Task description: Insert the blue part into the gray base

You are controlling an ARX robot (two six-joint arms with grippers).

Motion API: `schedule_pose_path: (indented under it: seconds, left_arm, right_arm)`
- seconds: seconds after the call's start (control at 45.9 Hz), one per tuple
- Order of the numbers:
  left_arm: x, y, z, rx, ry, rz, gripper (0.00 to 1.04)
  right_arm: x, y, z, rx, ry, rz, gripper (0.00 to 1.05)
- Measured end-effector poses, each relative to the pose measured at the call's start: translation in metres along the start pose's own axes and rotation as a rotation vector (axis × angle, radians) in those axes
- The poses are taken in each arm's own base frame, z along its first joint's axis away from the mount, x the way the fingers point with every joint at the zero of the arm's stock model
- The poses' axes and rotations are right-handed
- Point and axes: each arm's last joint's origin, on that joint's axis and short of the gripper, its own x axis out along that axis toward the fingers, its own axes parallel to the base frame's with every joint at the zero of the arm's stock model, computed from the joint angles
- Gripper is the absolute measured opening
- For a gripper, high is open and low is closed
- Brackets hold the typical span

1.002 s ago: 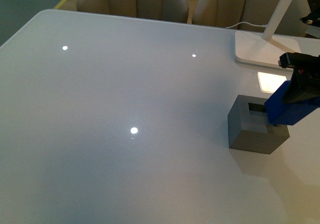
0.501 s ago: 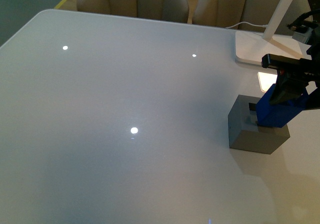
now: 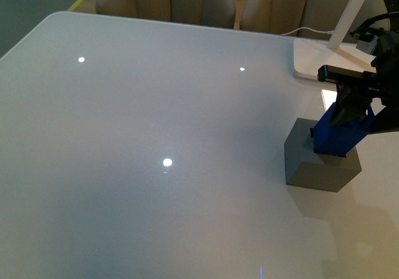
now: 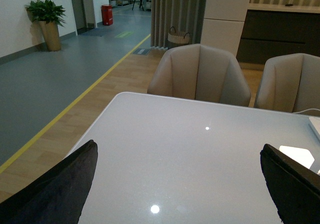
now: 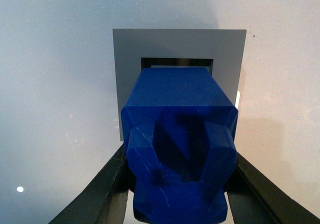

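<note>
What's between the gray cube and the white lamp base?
Nothing rests there: front view shows bare table between gray base and lamp base, with the right gripper holding the blue part above.

right pincer (image 3: pixel 346 118) shifted left, blue part (image 3: pixel 340 136) now over gray base (image 3: pixel 321 164) recess

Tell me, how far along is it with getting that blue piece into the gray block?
Done: the right gripper has the blue part clamped between its fingers. In hand: the part is lined up over the gray base, with a strip of the recess showing beyond it. Left: push it down until seated, then let go.
</note>
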Motion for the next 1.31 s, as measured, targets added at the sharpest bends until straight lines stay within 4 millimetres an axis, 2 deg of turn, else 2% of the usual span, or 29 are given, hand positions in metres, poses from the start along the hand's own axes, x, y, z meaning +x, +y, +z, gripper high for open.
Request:
schedule_pose_path:
  seconds: [1.068,1.307]
  left_arm:
    - [0.0,0.0,0.0,0.0,0.0,0.0,0.97]
    - [0.0,0.0,0.0,0.0,0.0,0.0,0.97]
  right_arm:
    - [0.009,-0.003,0.0,0.016,0.019,-0.015,0.45]
    - [0.014,-0.003,-0.002,0.012,0.034,-0.018,0.8]
